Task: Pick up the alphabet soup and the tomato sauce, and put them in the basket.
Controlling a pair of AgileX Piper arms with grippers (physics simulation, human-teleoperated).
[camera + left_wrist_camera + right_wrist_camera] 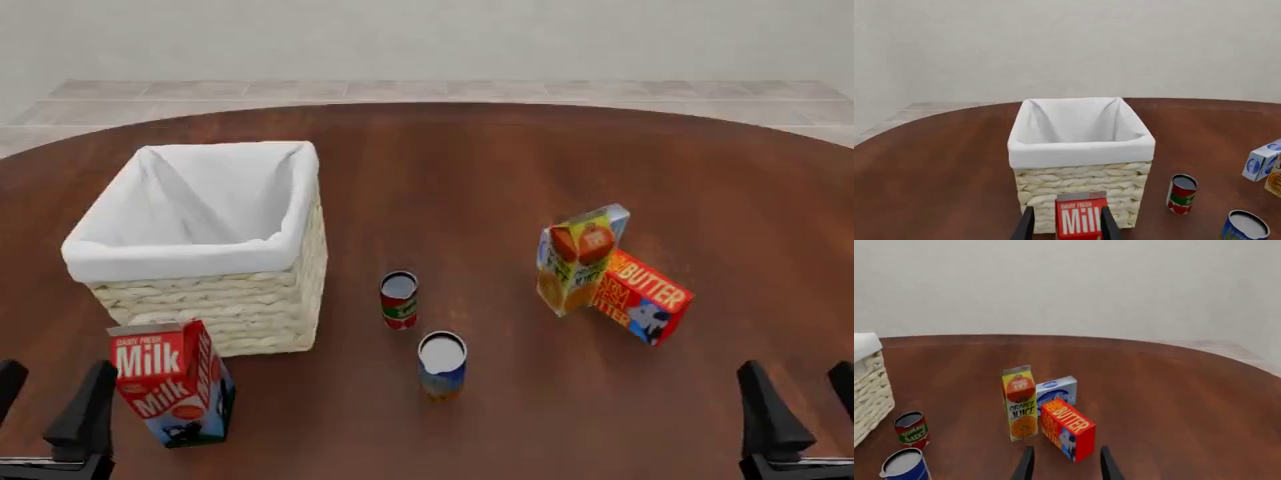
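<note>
Right now we have both hands low at the near edge of the dark wooden surface [534, 160], neither touching anything. Our left hand [51, 420] sits in the lower left corner of the front view with its fingers spread, and the milk carton [171, 382] stands upright just beside it; in the left wrist view the carton shows between the two fingertips, though the front view shows it is not pinched. Our right hand [798, 420] is in the lower right corner, fingers likewise spread, well apart from every object.

The basket [254, 300] fills the left of the front view, its white liner folded over the rim. The tomato sauce [399, 299] stands upright near the middle of the frame, just right of the basket's near corner. The alphabet soup [442, 364] stands upright just below and slightly right of it, close but apart.

Right of centre, the orange juice carton [579, 258] stands upright, and the butter box [643, 296] lies on its side at an angle just beside it. From the right wrist view we see a pale blue-and-white box [1057, 390] behind those two.
</note>
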